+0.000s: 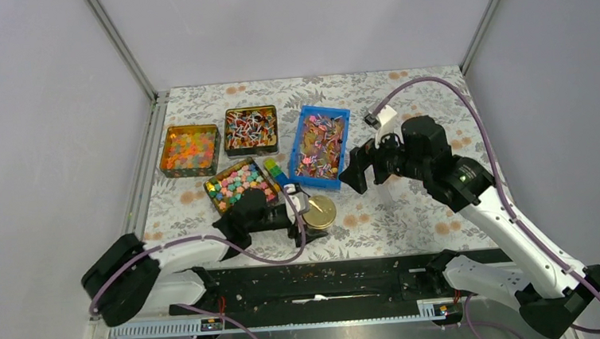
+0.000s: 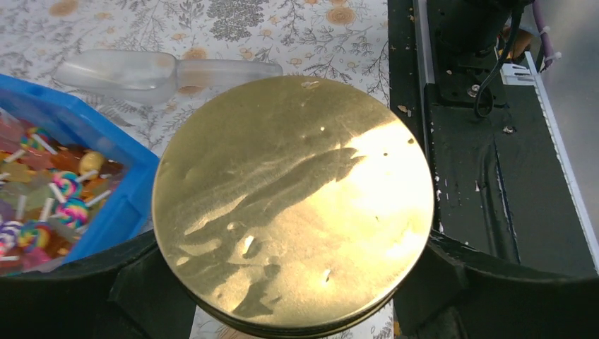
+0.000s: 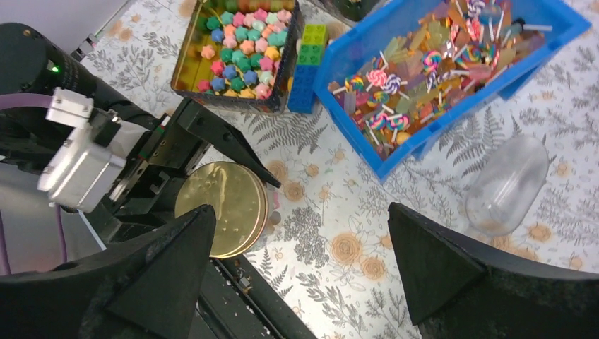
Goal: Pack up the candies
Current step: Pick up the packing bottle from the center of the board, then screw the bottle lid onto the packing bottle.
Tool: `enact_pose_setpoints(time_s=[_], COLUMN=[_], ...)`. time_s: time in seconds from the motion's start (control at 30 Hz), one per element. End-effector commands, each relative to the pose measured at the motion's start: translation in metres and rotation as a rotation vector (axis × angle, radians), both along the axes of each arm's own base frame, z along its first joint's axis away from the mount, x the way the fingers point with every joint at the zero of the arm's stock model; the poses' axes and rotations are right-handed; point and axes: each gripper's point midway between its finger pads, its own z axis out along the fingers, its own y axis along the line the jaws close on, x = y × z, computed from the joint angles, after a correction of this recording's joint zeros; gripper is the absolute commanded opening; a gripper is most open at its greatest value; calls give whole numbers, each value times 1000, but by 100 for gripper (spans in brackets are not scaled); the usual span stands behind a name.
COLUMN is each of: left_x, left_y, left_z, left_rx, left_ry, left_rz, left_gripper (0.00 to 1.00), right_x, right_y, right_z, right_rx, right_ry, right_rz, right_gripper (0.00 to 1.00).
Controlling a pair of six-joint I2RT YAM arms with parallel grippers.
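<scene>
The left gripper (image 1: 309,213) was clamped around the round gold tin (image 2: 293,205) at the counter's near edge, carrying it with its lid still on, while the right gripper (image 3: 300,212) hung wide open and empty, the candies (image 3: 424,70) heaped in the blue bin (image 3: 480,95) just beside it at about 10 o'clock from above.

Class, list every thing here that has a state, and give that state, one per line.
gold tin: lid on, gripped
left gripper: shut on the gold tin
right gripper: open, empty
blue bin: open, holding candies
clear scoop: empty, lying on the table
flower-block tin: open, filled
</scene>
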Motion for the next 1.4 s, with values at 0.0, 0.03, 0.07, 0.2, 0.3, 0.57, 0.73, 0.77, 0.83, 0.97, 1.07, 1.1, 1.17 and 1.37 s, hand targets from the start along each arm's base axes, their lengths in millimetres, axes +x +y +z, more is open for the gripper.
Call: enact_pose_setpoints(time_s=[0.0, 0.03, 0.07, 0.2, 0.3, 0.57, 0.73, 0.77, 0.83, 0.97, 1.07, 1.1, 1.17, 1.37], left_x=[-4, -5, -7, -16, -20, -21, -16, -15, -15, -17, -16, -15, -13, -10], left_y=[17, 20, 24, 35, 40, 41, 38, 38, 35, 31, 29, 28, 27, 24], left_z=[17, 24, 31, 60, 75, 92, 93, 94, 95, 101, 103, 103, 103, 107], left_rx=[151, 168, 182, 201, 211, 210, 212, 211, 202, 178, 175, 175, 173, 166], left_ry=[-32, -41, -47, -48, -38, 14, -11, -16, -23, -35, -37, -35, -39, -50], left_rz=[-8, -8, -12, -23, -27, -84, -120, -125, -140, -175, -185, -186, -185, -182], left_gripper=[62, 62, 62, 62, 63, 62, 62, 63, 63, 63, 63, 63, 63, 63], right_x=[-1, 1, 0, 0, 0, -19, -35, -38, -44, -53, -62, -65, -70, -77], right_y=[16, 19, 22, 35, 41, 52, 53, 53, 54, 59, 65, 67, 72, 86], right_z=[37, 40, 45, 59, 69, 66, 50, 48, 46, 40, 30, 26, 20, 7], right_rx=[17, 9, 7, 10, 7, -17, -18, -15, -5, -6, -43, -59, -80, -112], right_ry=[-105, -124, -144, -201, -238, -223, -221, -223, -232, -240, -233, -226, -217, -206], right_rz=[137, 165, 194, 302, 360, 558, 668, 683, 721, 782, 841, 856, 883, 941], right_gripper=[98, 98, 98, 98, 97, 97, 97, 97, 97, 96, 95, 95, 95, 96])
